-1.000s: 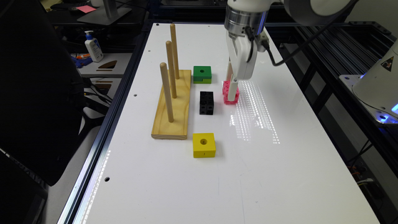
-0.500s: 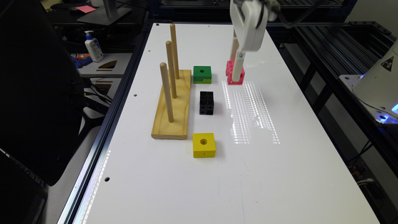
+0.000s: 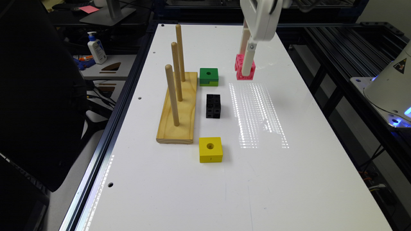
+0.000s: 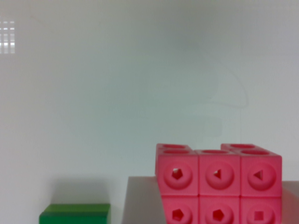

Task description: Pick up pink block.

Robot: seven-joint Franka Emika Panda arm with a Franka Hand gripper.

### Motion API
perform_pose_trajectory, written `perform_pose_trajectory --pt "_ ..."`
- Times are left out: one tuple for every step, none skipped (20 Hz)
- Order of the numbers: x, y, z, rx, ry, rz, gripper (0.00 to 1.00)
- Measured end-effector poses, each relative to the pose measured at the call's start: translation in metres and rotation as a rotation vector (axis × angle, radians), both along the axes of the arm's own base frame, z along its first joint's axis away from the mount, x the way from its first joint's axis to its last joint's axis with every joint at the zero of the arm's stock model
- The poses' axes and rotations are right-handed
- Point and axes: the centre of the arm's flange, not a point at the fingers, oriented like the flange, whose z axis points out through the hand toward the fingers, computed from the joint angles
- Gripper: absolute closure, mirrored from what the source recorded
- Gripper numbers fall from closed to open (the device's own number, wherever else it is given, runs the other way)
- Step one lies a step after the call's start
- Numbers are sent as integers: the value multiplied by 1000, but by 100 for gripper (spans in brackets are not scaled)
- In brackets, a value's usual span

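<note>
My hand [image 3: 248, 69] holds the pink block [image 3: 239, 68] tightly, lifted above the counter [image 3: 289, 160] near the green block [image 3: 208, 76]. I should raise it straight and slowly, so it does not slip.

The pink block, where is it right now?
In the exterior view the pink block sits between the gripper fingers, above the white table toward its far end, on the exterior view's right of the green block.

Exterior view high above the white table [image 3: 289, 179], looking down its length, wrist view close behind the jaws, both sharing the pink block [image 3: 239, 65] [image 4: 219, 186] and green block [image 3: 208, 76] [image 4: 74, 213]
</note>
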Motion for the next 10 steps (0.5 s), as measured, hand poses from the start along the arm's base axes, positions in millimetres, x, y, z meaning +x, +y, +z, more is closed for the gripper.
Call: perform_pose_trajectory --pt "-2 0 6 0 0 0 100" --pt "-3 0 13 -1 0 0 100" --pt "-4 0 17 -1 0 0 100" --pt "-5 0 19 -1 0 0 100" --pt "-6 0 20 -1 0 0 100" --pt "-5 0 22 -1 -3 0 100" --pt "-5 0 23 -1 -6 0 100" --pt "-5 0 26 -1 -9 0 100" --pt "-6 0 29 -1 -10 0 100" --pt "-6 0 32 -1 -11 0 100"
